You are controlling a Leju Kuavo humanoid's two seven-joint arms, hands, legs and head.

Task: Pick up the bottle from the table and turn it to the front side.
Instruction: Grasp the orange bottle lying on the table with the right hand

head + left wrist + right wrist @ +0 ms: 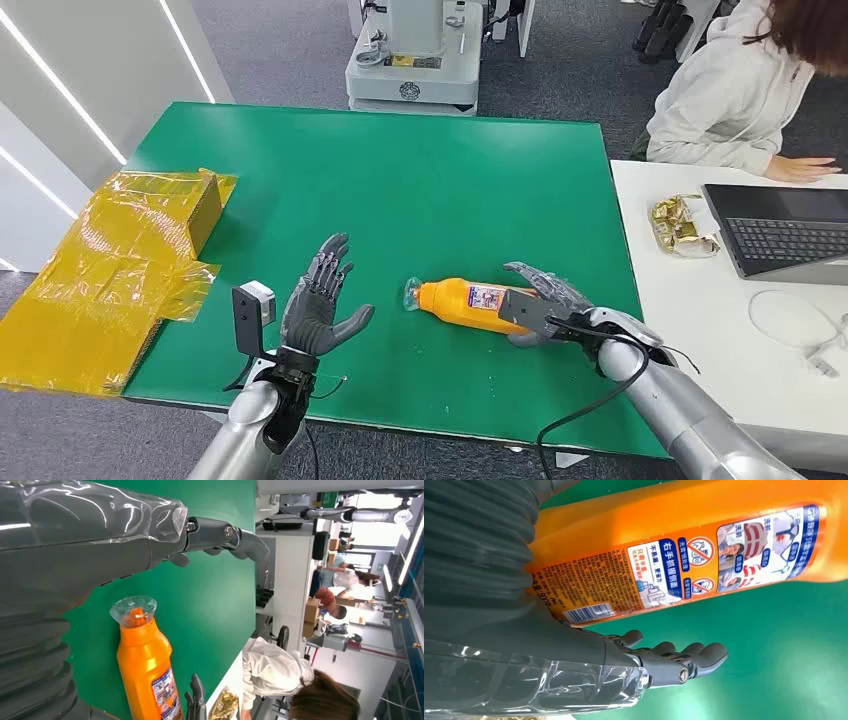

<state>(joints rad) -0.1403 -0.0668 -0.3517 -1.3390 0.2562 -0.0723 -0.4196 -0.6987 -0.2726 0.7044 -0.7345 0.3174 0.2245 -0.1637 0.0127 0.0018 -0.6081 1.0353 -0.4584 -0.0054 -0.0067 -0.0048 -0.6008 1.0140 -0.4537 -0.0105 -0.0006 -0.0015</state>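
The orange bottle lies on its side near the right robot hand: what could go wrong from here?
1. The orange bottle is round and may roll when the right robot hand closes on its base.
2. The barcode side faces up, so a loose grip may slip while turning.
3. The left robot hand is open near the cap; the bottle may bump it.

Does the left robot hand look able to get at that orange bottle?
Probably yes. The left robot hand is open, and only bare green table lies between it and the orange bottle.

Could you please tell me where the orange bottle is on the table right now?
In the head view, the orange bottle lies on its side on the green table, near its front edge, right of centre, between the left hand and the right hand.
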